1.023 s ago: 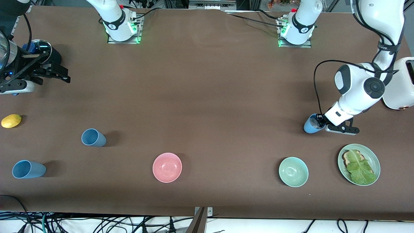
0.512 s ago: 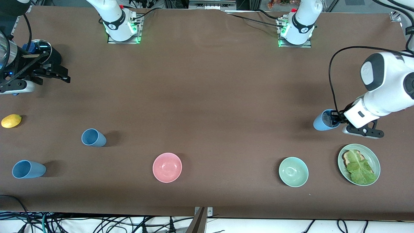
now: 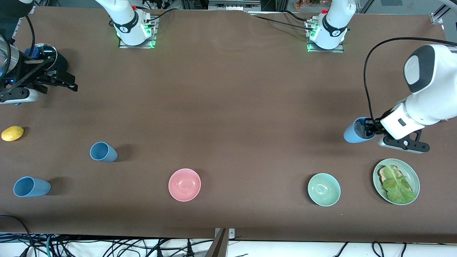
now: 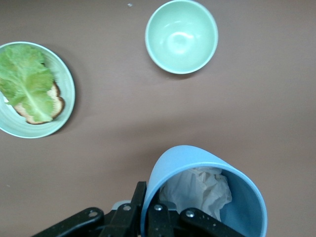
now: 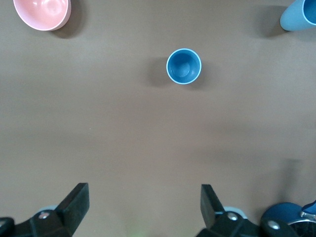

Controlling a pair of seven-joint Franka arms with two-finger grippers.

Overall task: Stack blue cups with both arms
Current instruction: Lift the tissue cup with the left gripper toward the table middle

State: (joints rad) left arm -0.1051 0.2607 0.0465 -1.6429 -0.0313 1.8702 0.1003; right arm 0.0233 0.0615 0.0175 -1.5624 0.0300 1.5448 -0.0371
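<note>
My left gripper (image 3: 368, 129) is shut on the rim of a light-blue cup (image 3: 354, 132), one finger inside and one outside. It holds the cup tilted over the table near the left arm's end. In the left wrist view the gripper (image 4: 148, 210) pinches the cup's wall (image 4: 197, 160), and crumpled white paper lies inside. Two more blue cups stand near the right arm's end: one (image 3: 103, 151) farther from the front camera, one (image 3: 30, 186) nearer. My right gripper (image 3: 68, 82) is open and empty there; its wrist view (image 5: 143, 202) shows both cups (image 5: 183, 66) (image 5: 299, 15).
A pink bowl (image 3: 184, 184) and a mint-green bowl (image 3: 324, 189) sit toward the table's front edge. A green plate (image 3: 411, 171) with toast and lettuce lies beside the mint bowl, under the left arm. A lemon (image 3: 12, 133) lies at the right arm's end.
The left arm has swung toward its end of the table and carried the blue cup with it. Its elbow has risen. The right arm has not moved.
</note>
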